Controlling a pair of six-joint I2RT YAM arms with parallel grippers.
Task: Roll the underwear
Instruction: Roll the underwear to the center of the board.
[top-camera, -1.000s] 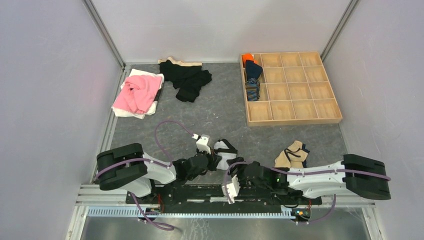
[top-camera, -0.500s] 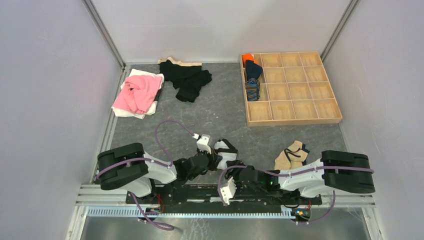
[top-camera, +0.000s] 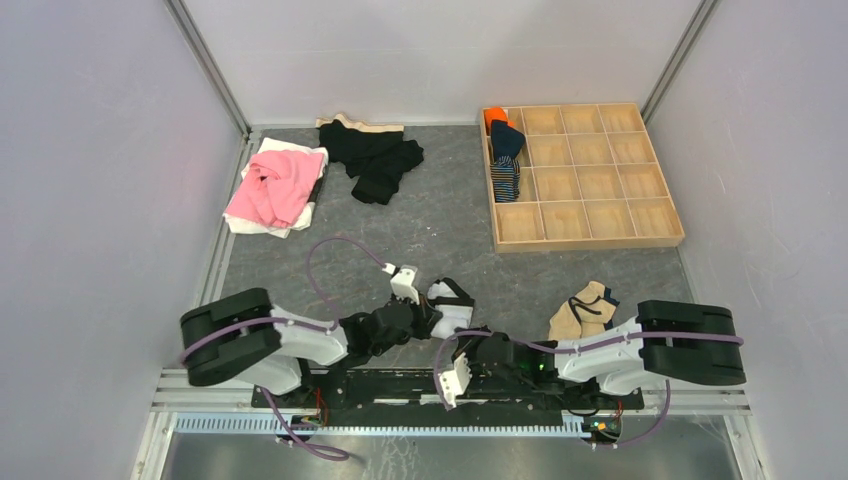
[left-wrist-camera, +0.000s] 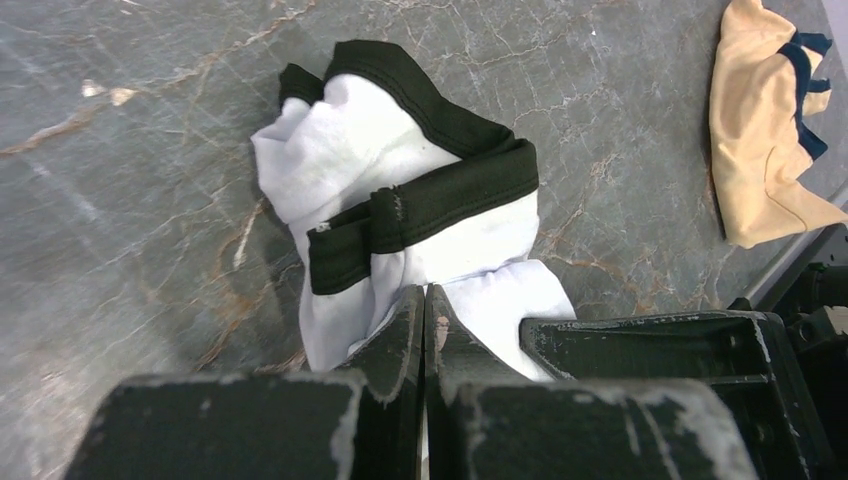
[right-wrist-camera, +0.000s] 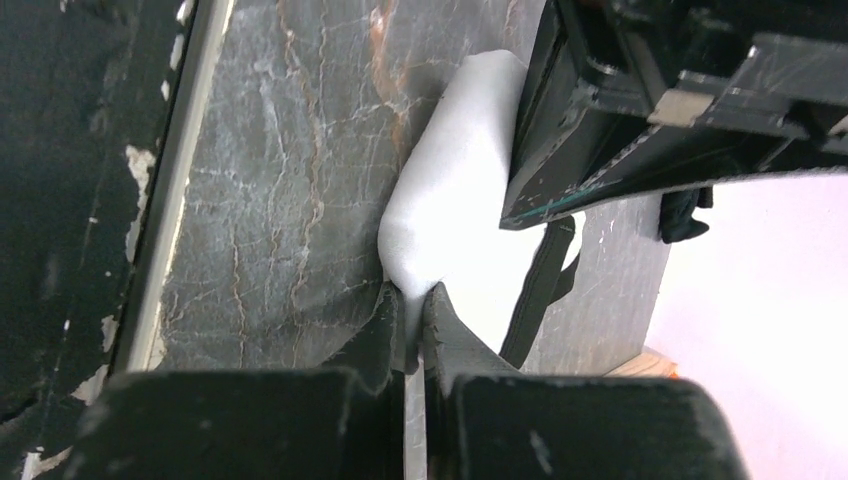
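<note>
My left gripper (left-wrist-camera: 422, 300) rests shut against and my right gripper (right-wrist-camera: 412, 297) pinches the white underwear (top-camera: 452, 304) at lower centre, seemingly barely rolled, the tan pair (top-camera: 583, 309) untouched beside it, finished rolls (top-camera: 506, 165) in the upper-right tray (top-camera: 590, 242).

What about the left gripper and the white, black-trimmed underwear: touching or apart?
Touching. The left wrist view shows the left gripper closed, its tips pressed into the white underwear, with no cloth between them.
</note>
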